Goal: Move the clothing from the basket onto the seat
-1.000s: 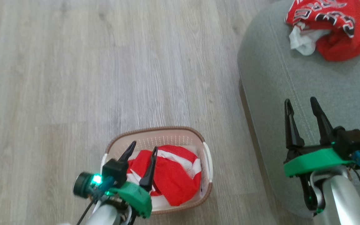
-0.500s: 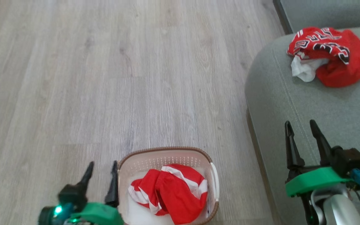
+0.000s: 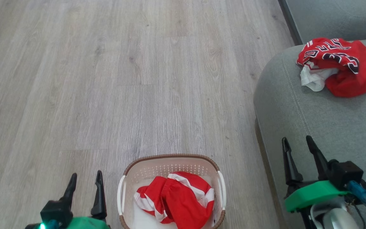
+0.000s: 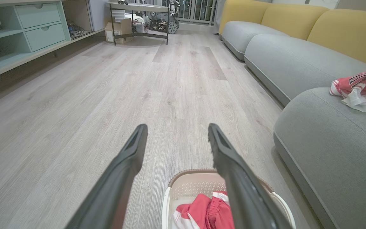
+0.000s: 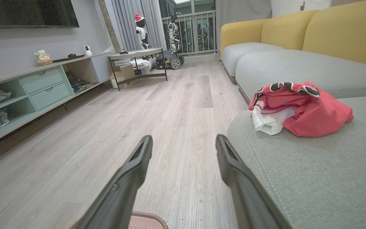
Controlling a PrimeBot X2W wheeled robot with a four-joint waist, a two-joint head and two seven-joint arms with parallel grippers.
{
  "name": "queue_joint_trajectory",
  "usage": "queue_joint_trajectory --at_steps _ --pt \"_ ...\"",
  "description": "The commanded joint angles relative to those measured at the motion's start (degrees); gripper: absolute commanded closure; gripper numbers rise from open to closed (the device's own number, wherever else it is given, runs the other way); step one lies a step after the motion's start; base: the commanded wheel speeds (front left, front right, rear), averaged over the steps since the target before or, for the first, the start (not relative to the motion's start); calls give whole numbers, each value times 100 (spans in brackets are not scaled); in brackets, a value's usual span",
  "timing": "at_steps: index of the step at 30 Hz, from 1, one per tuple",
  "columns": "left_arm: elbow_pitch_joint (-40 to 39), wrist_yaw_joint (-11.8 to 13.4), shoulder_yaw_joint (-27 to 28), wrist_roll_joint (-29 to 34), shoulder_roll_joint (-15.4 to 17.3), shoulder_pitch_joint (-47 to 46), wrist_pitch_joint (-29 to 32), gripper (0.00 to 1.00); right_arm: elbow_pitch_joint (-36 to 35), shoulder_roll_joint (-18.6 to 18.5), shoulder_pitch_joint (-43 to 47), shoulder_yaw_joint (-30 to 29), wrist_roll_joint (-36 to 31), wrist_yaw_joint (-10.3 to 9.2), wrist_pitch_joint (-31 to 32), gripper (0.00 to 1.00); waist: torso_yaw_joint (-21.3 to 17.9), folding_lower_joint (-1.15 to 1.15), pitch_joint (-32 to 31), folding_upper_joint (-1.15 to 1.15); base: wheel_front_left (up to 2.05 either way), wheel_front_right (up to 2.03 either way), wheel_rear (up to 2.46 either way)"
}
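Observation:
A cream basket (image 3: 124, 190) with a brown rim stands on the floor at the bottom middle, holding crumpled red clothing with white stripes (image 3: 176, 200). My left gripper (image 3: 86, 178) is open and empty, just left of the basket. Over the near edge of the grey seat (image 3: 329, 121) my right gripper (image 3: 295, 141) hangs open with nothing in it. A red jersey with black lettering (image 3: 340, 65) lies bunched on the seat's far part. The left wrist view has the basket (image 4: 189, 184) under my fingers and the jersey (image 4: 361, 90) at right. The right wrist view looks at the jersey (image 5: 297, 106) on the seat (image 5: 313, 171).
Pale wood floor (image 3: 106, 79) stretches left and ahead. More grey sofa cushions with yellow backs (image 4: 297, 19) line the right side. A low shelf unit with drawers (image 5: 43, 86) runs along the left wall, and a small table (image 5: 135, 54) stands far ahead.
The head camera has tilted, so the whole picture shifted down. My left gripper has come out from over the basket to its left side, empty. The right gripper holds its place.

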Motion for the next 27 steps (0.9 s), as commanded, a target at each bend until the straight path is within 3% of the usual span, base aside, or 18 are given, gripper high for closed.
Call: queue_joint_trajectory --at_steps 1,20,27 --pt "-194 -38 244 56 -21 -163 -72 0 -135 5 -114 165 47 -1 -38 0 9 1 -9 -1 0 0 0" --pt "-68 -403 603 380 -278 -109 -72 0 88 5 -103 299 116 -1 -38 0 26 1 -41 -1 0 0 0" --pt "225 -606 437 576 -334 -301 -72 0 81 5 -126 255 125 -1 -38 0 50 1 83 -1 0 0 0"
